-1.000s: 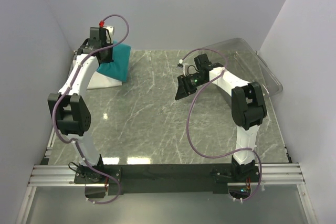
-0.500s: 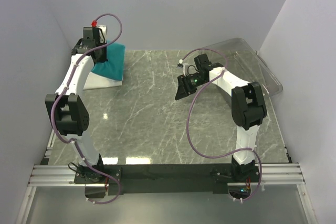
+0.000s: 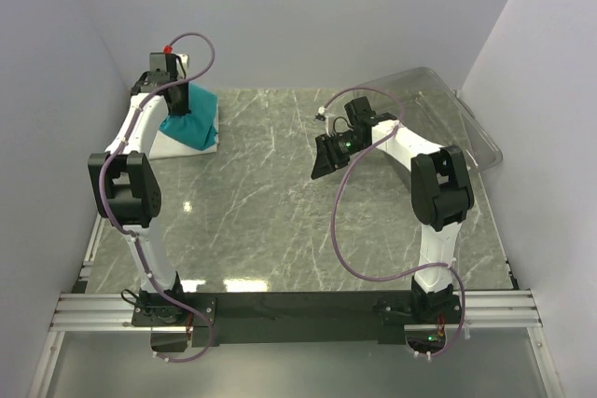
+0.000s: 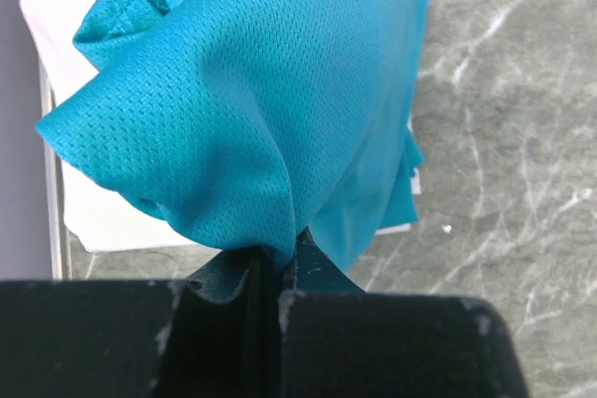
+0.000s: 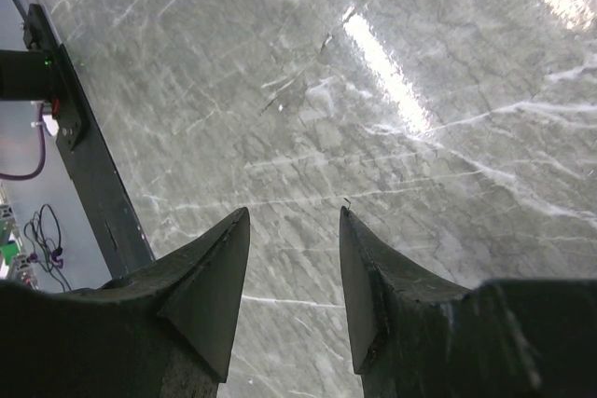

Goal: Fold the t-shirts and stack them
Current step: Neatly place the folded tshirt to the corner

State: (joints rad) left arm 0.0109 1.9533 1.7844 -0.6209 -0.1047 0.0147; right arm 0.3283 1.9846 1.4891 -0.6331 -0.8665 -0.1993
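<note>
Top view: left gripper (image 3: pixel 177 84) is out at the far-left corner of the table (image 3: pixel 280 212). Its fingers are pressed together on a bunch of the teal t-shirt (image 3: pixel 189 109). Cloth hangs down from the fingertips in a peak. Right below the tips the white t-shirt (image 3: pixel 173 145) lies flat on the table, w/ the teal's lower edge resting on it. Right gripper (image 3: pixel 326 157) hangs over mid-table, well apart from both shirts. Clear tray (image 3: pixel 457 109) sits beyond it, at the far-right corner.

Left wrist view: the fingers (image 4: pixel 224 300) are shut tight, only a thin slit btwn them, pinching a fold of teal t-shirt (image 4: pixel 252 109). The mesh-knit cloth fans out ahead of the tips & fills most of the view, w/ a stitched hem at the far end. White t-shirt (image 4: pixel 103 216) shows under it, ahead & to the left of the tips, flat. Marble table (image 4: pixel 504 137) is off to the right of the fingers.

Right wrist view: the fingers (image 5: pixel 213 277) are spread, tips apart, and bare marble (image 5: pixel 401 90) shows thru the gap & beyond them. Left of the fingers: black base rail (image 5: pixel 79 151) & a purple cable (image 5: pixel 23 174).
</note>
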